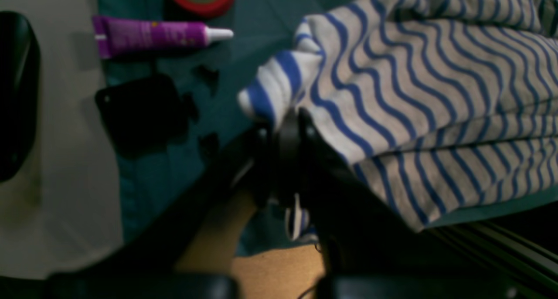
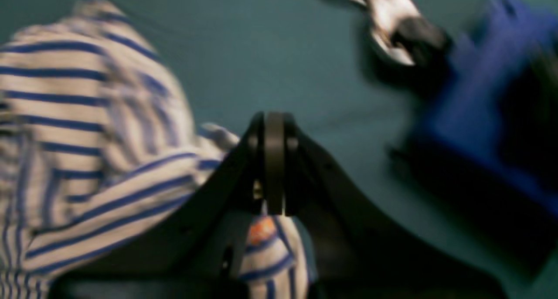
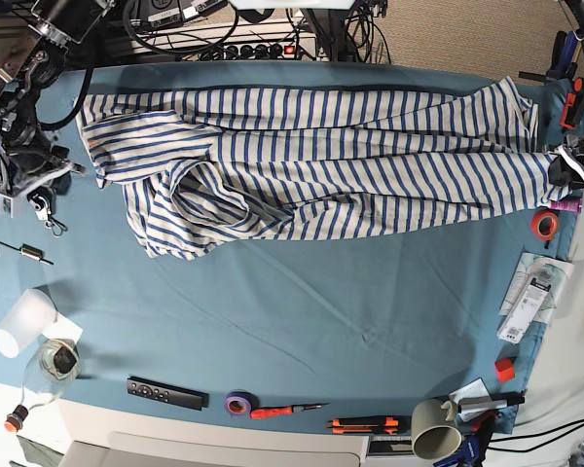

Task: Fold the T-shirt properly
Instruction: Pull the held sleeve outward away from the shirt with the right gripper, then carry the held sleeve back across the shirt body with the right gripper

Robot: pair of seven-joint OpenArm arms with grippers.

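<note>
Base view: T-shirt [image 3: 321, 161] stretched out (only the left claw pinching fabric).

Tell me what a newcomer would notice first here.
The striped T-shirt, stretched wide across the far half of the teal table cloth. Only the left gripper pinches one end of it. Small tools line the near edge.

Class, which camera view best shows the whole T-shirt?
The base view: the T-shirt lies stretched across the teal cloth, fully visible. The left wrist view shows one striped corner, the right wrist view a blurred bunch.
</note>
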